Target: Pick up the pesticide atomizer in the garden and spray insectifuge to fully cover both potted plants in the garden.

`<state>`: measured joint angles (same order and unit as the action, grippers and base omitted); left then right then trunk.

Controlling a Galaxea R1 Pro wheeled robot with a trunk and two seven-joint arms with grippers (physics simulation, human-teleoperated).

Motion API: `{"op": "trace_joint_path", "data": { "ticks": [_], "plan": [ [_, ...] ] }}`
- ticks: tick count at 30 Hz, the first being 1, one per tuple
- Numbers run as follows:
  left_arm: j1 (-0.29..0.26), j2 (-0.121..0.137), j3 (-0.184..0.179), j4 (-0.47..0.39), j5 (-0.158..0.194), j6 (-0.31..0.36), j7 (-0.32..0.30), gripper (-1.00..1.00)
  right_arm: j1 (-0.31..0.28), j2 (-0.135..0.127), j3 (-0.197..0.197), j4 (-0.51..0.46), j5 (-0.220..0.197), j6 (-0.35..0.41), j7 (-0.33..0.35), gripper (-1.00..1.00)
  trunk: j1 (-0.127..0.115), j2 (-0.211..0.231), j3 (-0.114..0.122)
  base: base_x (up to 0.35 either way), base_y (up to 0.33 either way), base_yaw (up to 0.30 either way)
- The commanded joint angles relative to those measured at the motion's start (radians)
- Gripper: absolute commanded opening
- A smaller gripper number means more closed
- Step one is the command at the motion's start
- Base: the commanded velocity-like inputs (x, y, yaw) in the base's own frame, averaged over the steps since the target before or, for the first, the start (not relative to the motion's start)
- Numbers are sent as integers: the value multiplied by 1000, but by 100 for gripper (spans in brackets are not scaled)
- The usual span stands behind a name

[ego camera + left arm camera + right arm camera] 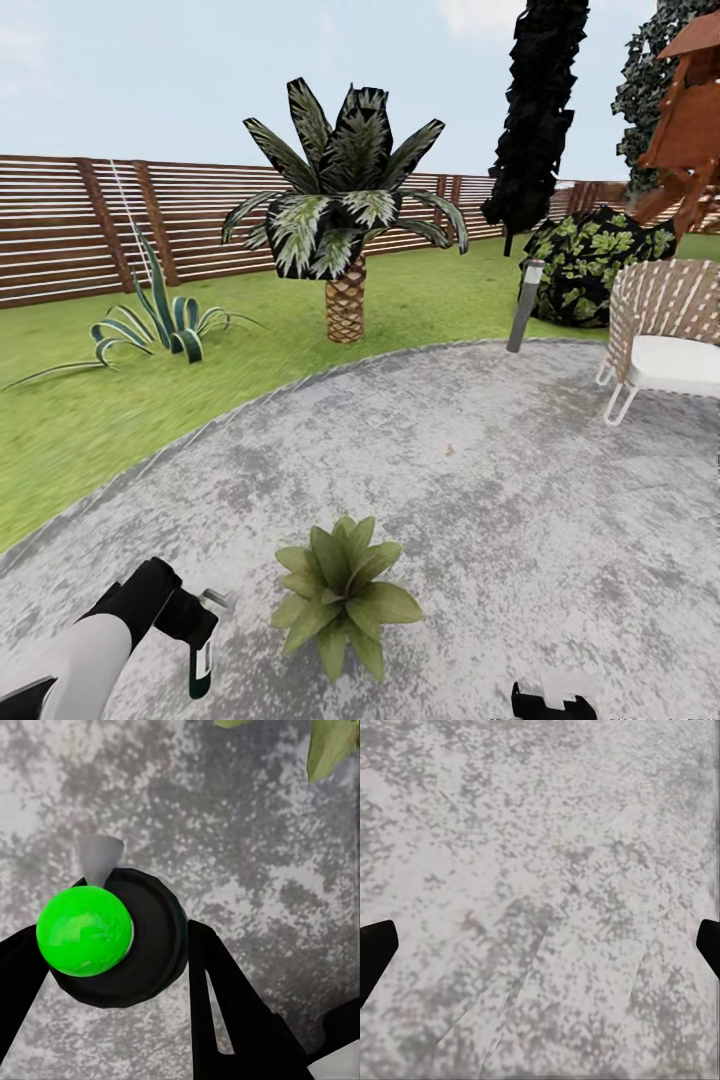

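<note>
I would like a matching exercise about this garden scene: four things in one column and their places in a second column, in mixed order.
Things:
1. potted plant
2. palm
3. chair
4. spray bottle

Places:
A. on the lawn, before the fence
B. in the left tool
C. on the patio, beside the left tool
D. at the patio's right edge

Pairs: 1-C, 2-A, 3-D, 4-B

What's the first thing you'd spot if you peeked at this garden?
Probably the big palm standing on the lawn in front of the brown fence. Nearer, a little potted plant sits on the grey patio, and beside it the left gripper holds the pesticide atomizer, bright green on top.
</note>
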<state>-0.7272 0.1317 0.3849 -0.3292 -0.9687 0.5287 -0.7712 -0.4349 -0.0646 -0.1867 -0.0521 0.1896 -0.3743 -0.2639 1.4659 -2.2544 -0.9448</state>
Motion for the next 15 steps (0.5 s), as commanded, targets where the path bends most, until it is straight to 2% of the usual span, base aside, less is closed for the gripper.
{"op": "trace_joint_path", "data": {
  "ticks": [1,2,4,8,9,12,15],
  "plan": [
    [-2,-1,1,-1,-5,7,-7,-100,-1,0,-8,1,10,-3,-3,100,0,0,-1,3,0,-73],
    [-3,0,-11,0,-5,7,-13,-100,-1,-1,-8,1,11,-3,-3,100,0,0,-1,2,0,-46],
    [-7,6,-60,-2,-6,28,-67,-100,-1,-1,-8,1,11,-3,-3,100,0,0,-1,1,0,-20],
    [-9,13,-151,-11,-10,73,-227,-100,-1,-1,-7,1,11,-3,-3,100,0,0,-1,0,0,-6],
    [-5,4,-200,-41,-99,85,-309,-100,-1,-1,-7,1,11,-3,-3,100,0,0,-1,0,0,0],
    [-4,3,-199,-42,-138,86,-310,-100,-1,-1,-7,1,11,-2,-3,100,0,0,-1,0,0,0],
    [-6,0,-198,-42,-157,83,-310,-100,-2,-1,-8,0,11,-2,-3,100,0,0,-1,2,0,-86]
  ]
}}
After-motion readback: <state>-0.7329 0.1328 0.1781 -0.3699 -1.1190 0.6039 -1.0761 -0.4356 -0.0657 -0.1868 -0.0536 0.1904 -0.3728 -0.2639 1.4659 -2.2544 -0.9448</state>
